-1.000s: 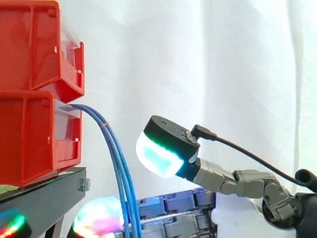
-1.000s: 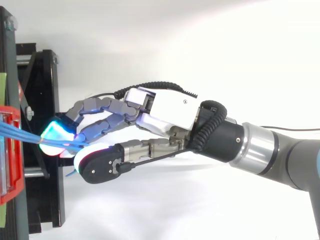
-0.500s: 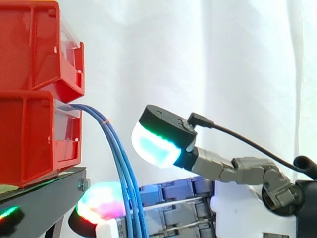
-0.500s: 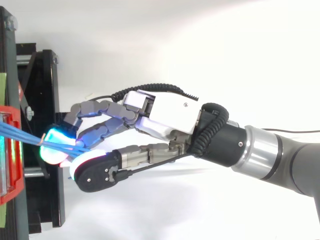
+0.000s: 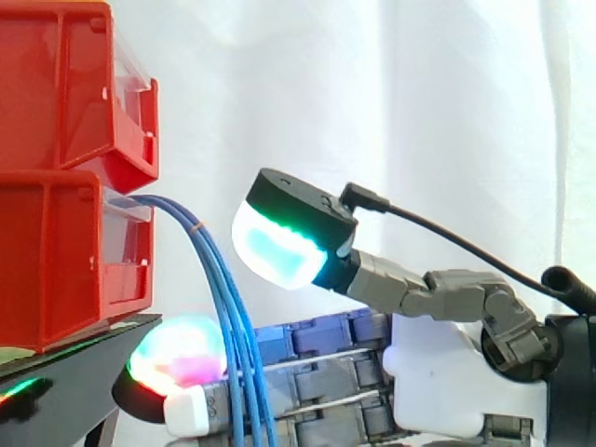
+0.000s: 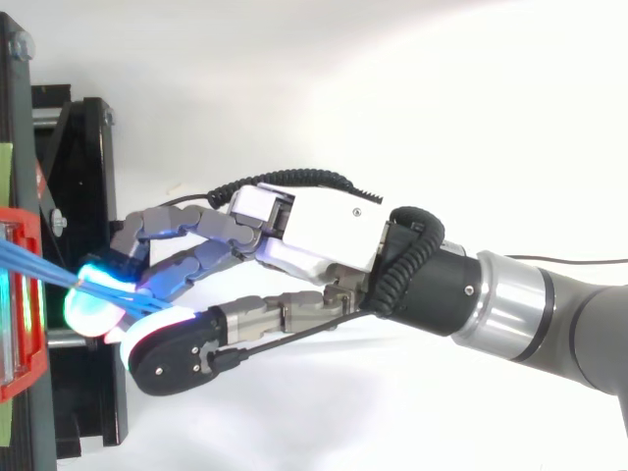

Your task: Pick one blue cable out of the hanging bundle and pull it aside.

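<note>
A bundle of thin blue cables (image 5: pixel 222 307) comes out of the lower red bin (image 5: pixel 56 261) and hangs down past the black stand (image 5: pixel 84 368). In the top view the cables (image 6: pixel 39 267) run right from the bin's edge to my fingertips (image 6: pixel 93 299). My hand (image 6: pixel 324 231) reaches in from the right with its fingers stretched out. One glowing finger pad (image 5: pixel 177 358) sits left of the bundle, and a finger crosses the cables low down. The thumb's cyan pad (image 5: pixel 279 247) stands just right of the cables and higher, apart from them. No single cable is pinched.
A second red bin (image 5: pixel 70 93) is stacked on the lower one at the left. The black stand (image 6: pixel 88 157) and the bin's red edge (image 6: pixel 20 304) lie along the left side of the top view. A white curtain hangs behind.
My hand has risen and moved left toward the bins. The thumb pad has come closer to the cables, and the fingers now reach further past the bundle.
</note>
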{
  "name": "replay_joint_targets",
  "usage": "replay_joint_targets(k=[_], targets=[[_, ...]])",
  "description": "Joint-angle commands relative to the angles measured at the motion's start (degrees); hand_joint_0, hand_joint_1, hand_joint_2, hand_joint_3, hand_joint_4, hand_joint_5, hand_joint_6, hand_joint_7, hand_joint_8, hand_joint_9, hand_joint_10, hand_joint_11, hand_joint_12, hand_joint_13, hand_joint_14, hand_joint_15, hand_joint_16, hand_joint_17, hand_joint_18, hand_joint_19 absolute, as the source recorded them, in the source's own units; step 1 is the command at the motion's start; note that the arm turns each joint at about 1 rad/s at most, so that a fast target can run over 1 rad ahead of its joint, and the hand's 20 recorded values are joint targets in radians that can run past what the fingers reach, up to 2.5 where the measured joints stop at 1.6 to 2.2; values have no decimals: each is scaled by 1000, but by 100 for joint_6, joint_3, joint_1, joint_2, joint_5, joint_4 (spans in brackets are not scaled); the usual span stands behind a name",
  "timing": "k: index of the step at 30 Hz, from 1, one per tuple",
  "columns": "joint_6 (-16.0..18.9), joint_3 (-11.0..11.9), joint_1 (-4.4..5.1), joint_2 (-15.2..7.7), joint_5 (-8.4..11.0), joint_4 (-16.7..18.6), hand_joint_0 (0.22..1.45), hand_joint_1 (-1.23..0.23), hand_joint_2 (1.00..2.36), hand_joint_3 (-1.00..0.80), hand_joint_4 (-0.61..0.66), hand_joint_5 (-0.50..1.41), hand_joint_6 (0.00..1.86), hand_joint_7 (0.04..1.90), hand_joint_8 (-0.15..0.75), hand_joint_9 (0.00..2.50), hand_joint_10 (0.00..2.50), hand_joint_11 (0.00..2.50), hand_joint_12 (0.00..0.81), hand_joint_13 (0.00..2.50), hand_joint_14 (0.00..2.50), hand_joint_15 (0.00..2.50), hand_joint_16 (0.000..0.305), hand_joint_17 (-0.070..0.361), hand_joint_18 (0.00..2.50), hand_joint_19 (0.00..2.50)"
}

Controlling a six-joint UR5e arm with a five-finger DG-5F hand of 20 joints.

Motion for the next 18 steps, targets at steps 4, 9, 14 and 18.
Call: replay_joint_targets(k=[4,9,14,18], targets=[[-5,137,9,1,-12,-138,575,-609,1004,-452,213,-98,501,1198,235,807,11,315,248,717,14,338,44,98,503,333],[4,190,9,1,-12,-200,576,-608,1004,-449,192,-92,500,1246,238,811,11,323,251,724,14,338,44,98,508,332],[4,374,9,1,-126,-472,577,-607,1006,-436,171,-101,565,1148,237,813,11,326,249,727,14,340,43,98,510,335],[21,524,9,1,-144,-692,573,-594,1005,-447,170,-102,570,1145,238,813,13,333,250,727,15,343,44,98,512,333]])
